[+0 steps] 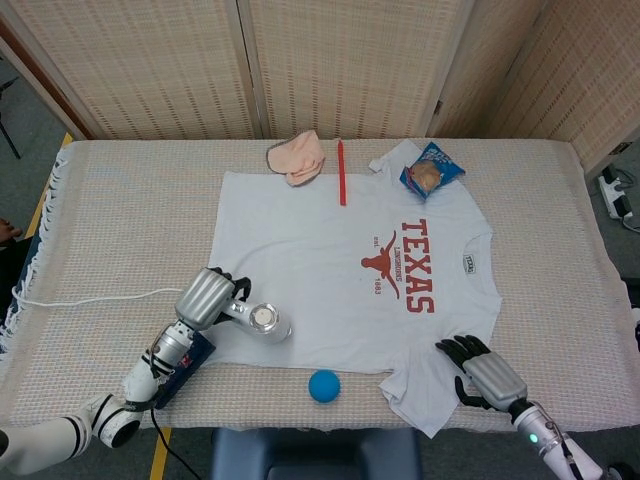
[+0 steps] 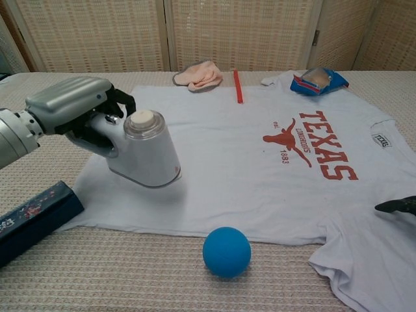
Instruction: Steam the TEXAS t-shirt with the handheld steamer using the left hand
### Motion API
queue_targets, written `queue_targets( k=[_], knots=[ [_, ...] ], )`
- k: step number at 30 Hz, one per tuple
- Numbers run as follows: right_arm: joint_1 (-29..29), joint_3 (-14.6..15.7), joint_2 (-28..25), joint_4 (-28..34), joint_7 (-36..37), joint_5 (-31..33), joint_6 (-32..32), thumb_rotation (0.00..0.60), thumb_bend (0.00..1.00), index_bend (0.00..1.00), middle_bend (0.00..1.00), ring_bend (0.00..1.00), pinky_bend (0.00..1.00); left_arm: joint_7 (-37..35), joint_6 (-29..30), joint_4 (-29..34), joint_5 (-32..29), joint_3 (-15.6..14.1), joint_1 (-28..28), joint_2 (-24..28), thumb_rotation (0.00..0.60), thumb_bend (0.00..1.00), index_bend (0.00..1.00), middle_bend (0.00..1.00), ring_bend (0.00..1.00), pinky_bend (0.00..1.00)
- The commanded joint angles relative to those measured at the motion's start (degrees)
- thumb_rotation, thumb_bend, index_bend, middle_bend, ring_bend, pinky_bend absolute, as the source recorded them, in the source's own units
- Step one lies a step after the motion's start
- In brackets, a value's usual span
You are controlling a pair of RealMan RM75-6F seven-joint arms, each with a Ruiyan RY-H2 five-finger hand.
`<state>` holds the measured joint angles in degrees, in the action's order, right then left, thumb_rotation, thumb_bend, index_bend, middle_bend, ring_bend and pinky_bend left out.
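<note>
The shirt (image 1: 340, 280) lies flat on the desk (image 1: 120, 220), white, with "TEXAS" in rust-red block letters, a longhorn head, "LONGHORNS", "EST." and "1883" beside it; a small neck label is too small to read. The left hand (image 2: 71, 107) grasps the steamer (image 2: 144, 153) by its handle, fingers (image 2: 117, 101) wrapped round it, over the shirt's lower left part; in the chest view its base is lifted and tilted above the fabric. The right hand (image 1: 485, 378) rests at the shirt's lower right edge, fingers (image 1: 458, 349) loosely curled, holding nothing.

A blue ball (image 2: 226, 251) sits just off the hem. A pink cloth (image 1: 298, 157), red stick (image 1: 341, 172) and blue snack bag (image 1: 431, 170) lie along the far side. A dark box (image 2: 32, 218) with unreadable print lies near the left arm. The desk wears a beige woven cover; woven screens (image 1: 340, 60) stand behind.
</note>
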<state>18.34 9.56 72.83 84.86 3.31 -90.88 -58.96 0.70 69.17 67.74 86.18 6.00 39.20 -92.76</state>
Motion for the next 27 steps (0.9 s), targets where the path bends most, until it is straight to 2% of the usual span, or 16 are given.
queue_targets(
  k=[1, 6, 15, 23, 25, 27],
  knots=[
    [0.0, 0.0, -0.1, 0.1, 0.1, -0.1, -0.1, 0.37, 0.77, 0.0, 0.06, 0.0, 0.0, -1.3, -1.6, -4.7, -4.9, 3.5, -0.3, 0.3, 0.6, 0.29, 0.83, 0.9, 0.73, 0.68],
    [0.1, -0.2, -0.3, 0.4, -0.1, -0.3, -0.5, 0.37, 0.77, 0.0, 0.06, 0.0, 0.0, -3.4, -5.2, -13.8, -10.4, 5.7, -0.9, -1.4, 0.6, 0.29, 0.83, 0.9, 0.73, 0.68],
    [0.2, -0.5, -0.8, 1.2, -0.6, -0.4, -0.8, 0.372, 0.77, 0.0, 0.06, 0.0, 0.0, -7.0, -9.7, -29.0, -14.5, 6.7, -2.1, -5.1, 0.6, 0.29, 0.83, 0.9, 0.73, 0.68],
    [0.1, -0.6, -0.9, 1.5, -0.8, -0.4, -1.0, 0.369, 0.77, 0.0, 0.06, 0.0, 0.0, -9.1, -12.5, -36.3, -15.1, 6.3, -2.9, -7.8, 0.6, 0.29, 0.82, 0.88, 0.72, 0.68],
    [0.1, -0.5, -1.0, 1.6, -0.9, -0.5, -1.2, 0.372, 0.77, 0.0, 0.06, 0.0, 0.0, -9.4, -13.1, -37.4, -15.3, 6.4, -3.0, -8.4, 0.6, 0.29, 0.79, 0.85, 0.7, 0.68],
    [0.0, -0.5, -1.1, 1.7, -0.9, -0.5, -1.3, 0.372, 0.77, 0.0, 0.06, 0.0, 0.0, -9.6, -14.3, -37.5, -15.7, 6.6, -3.2, -8.6, 0.6, 0.24, 0.64, 0.73, 0.59, 0.67]
  ],
)
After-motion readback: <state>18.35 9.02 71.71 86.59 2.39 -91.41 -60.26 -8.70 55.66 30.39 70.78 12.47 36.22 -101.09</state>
